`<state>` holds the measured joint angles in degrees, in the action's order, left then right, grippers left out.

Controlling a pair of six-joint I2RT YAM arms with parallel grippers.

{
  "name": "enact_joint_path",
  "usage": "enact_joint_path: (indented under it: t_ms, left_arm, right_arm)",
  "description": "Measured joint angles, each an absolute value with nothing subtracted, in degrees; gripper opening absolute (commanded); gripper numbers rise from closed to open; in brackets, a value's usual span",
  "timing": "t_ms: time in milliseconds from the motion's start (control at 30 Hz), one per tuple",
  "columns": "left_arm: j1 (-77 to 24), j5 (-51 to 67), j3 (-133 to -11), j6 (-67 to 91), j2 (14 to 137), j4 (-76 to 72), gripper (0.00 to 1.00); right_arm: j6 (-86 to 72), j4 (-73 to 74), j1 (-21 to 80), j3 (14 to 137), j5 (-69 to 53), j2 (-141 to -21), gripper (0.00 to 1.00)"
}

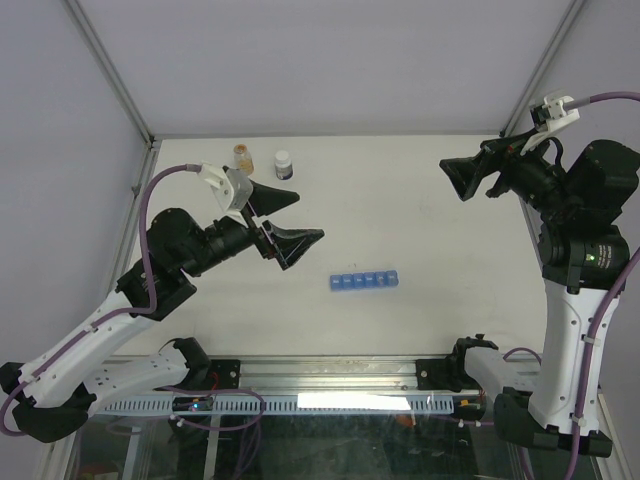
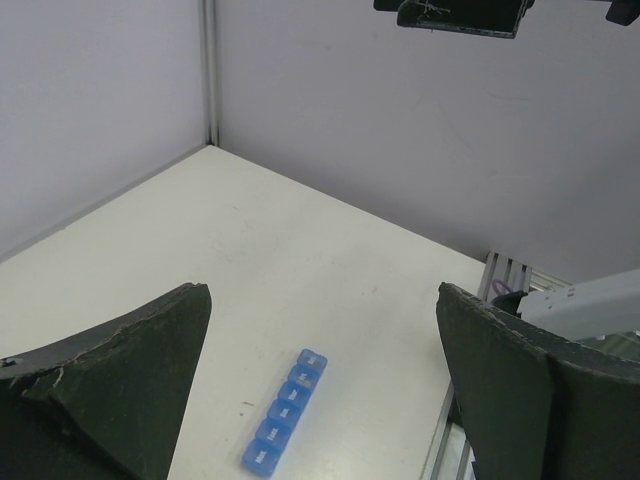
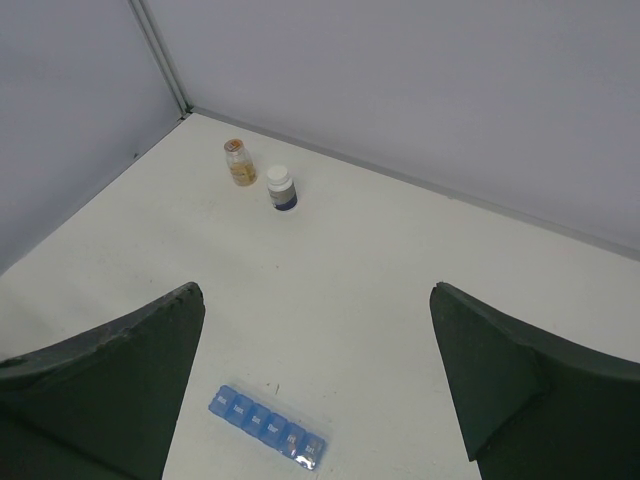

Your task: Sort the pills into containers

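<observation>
One strip of containers (image 1: 363, 281), six blue compartments, lying mid-way across table (image 1: 450, 300). Two bottles far left, apart: amber bottle (image 1: 243, 155), white bottle (image 1: 283, 165). Left gripper (image 1: 308, 215), right gripper (image 1: 452, 180) aloft, both spread wide, grasping nothing.

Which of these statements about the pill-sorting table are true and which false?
1. The left gripper and the right gripper are both open and empty. True.
2. The blue pill organizer lies between the two bottles. False: the amber bottle and the white bottle stand together near the far left corner, apart from it.
3. Both bottles stand upright. True.
4. The left gripper touches the organizer. False: it hovers above the table, away from it.
</observation>
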<state>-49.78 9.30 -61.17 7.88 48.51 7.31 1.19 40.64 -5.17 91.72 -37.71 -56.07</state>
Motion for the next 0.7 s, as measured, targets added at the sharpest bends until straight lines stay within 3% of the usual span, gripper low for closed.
enact_joint_path:
  t_ms: [700]
  left_arm:
    - [-49.78, 9.28, -60.05, 7.86, 47.94, 7.27, 0.99]
  right_arm:
    - [1.15, 40.58, -5.17, 91.7, -37.74, -56.07, 0.99]
